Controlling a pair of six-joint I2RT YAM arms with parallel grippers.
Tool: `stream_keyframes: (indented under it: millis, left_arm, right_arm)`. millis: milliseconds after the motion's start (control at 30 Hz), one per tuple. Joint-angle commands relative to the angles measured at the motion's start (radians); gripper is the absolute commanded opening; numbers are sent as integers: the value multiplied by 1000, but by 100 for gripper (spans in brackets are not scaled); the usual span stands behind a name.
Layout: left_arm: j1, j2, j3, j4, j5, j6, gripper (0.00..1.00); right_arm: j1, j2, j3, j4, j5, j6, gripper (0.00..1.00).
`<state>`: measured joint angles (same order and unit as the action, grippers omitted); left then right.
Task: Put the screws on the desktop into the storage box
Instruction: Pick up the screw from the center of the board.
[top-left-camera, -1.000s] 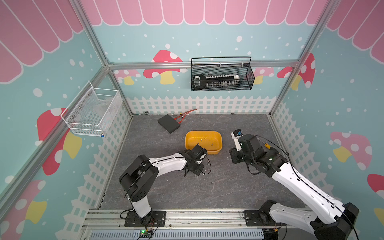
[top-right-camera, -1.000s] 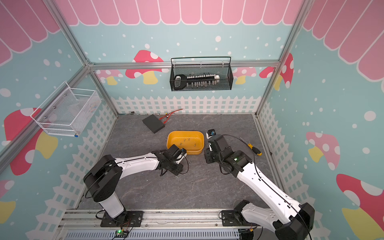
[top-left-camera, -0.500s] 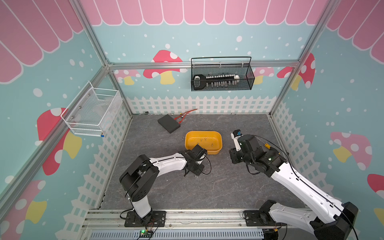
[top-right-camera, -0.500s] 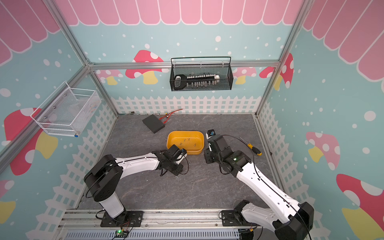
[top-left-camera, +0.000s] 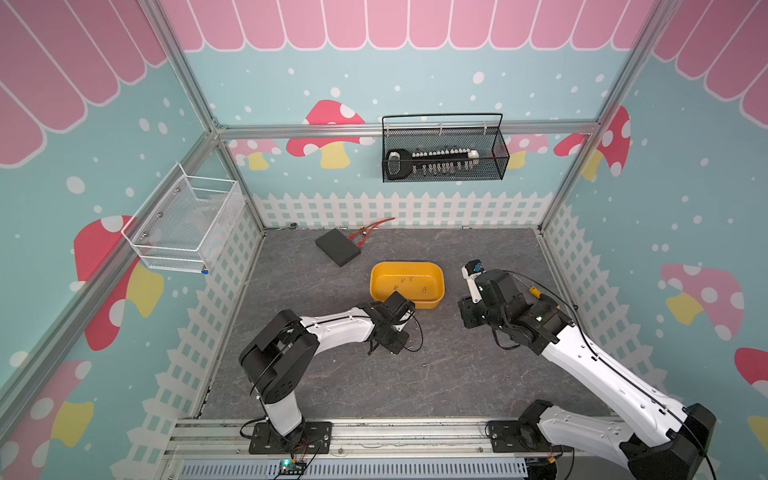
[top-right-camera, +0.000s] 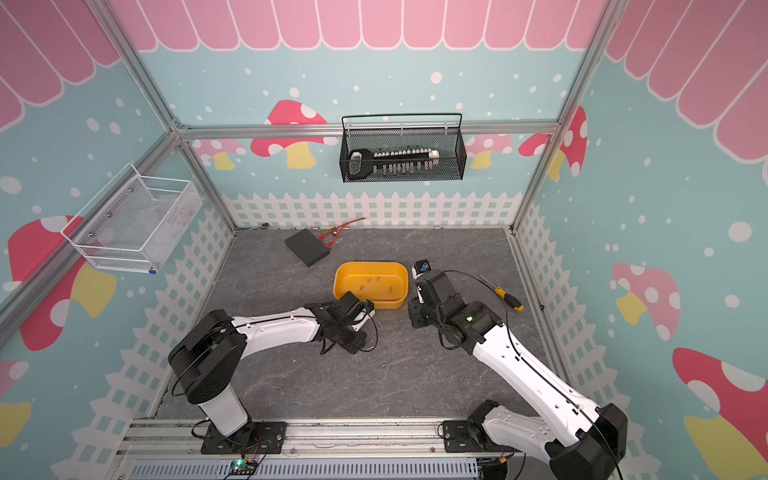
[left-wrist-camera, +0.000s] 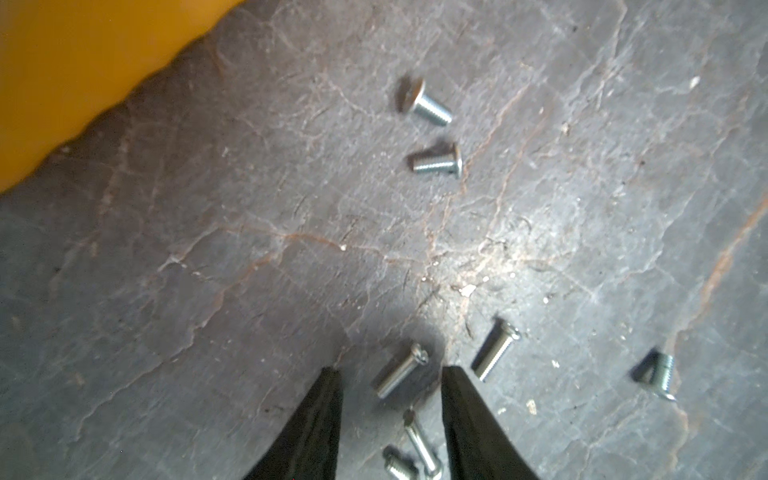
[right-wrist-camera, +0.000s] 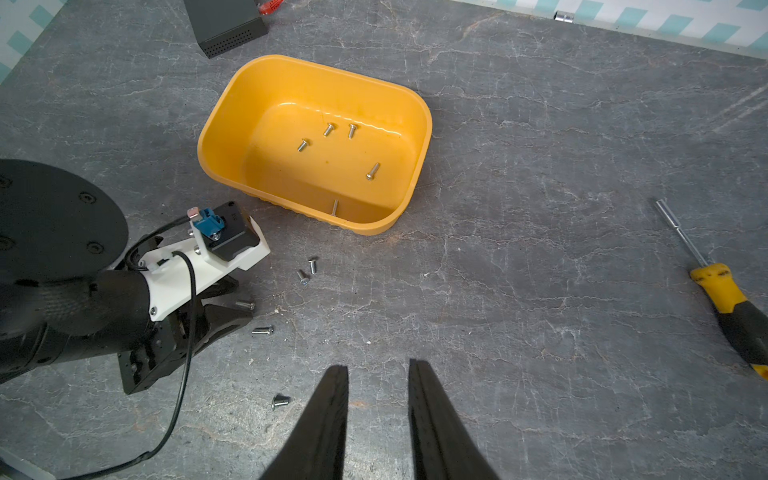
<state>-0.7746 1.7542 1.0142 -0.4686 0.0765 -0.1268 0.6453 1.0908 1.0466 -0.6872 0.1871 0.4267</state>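
One screw (left-wrist-camera: 400, 371) lies between the left hand's (left-wrist-camera: 391, 370) parted fingers (left-wrist-camera: 320, 415).

left fingers (left-wrist-camera: 320, 415) parted, tips down | right fingers (right-wrist-camera: 328, 415) narrowly parted, hovering

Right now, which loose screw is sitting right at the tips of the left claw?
The long screw lying slanted in the gap between the left gripper's tips. A similar screw lies just outside one finger; others lie farther from the tips.

Bare desktop (right-wrist-camera: 498, 291) lies between the right tool (right-wrist-camera: 377, 365) and storage box (right-wrist-camera: 232, 137).
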Motion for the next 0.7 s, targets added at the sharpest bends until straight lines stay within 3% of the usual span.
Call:
stream_keyframes:
  millis: [0,667]
  left_arm:
    - [-3,13,-5,7,8,3,42]
    - [-10,52,-2,7,13,-1,27]
  right_arm:
    - [-2,-6,-15,8,9,-3,31]
    - [-2,-14,-25,11,14,-6,31]
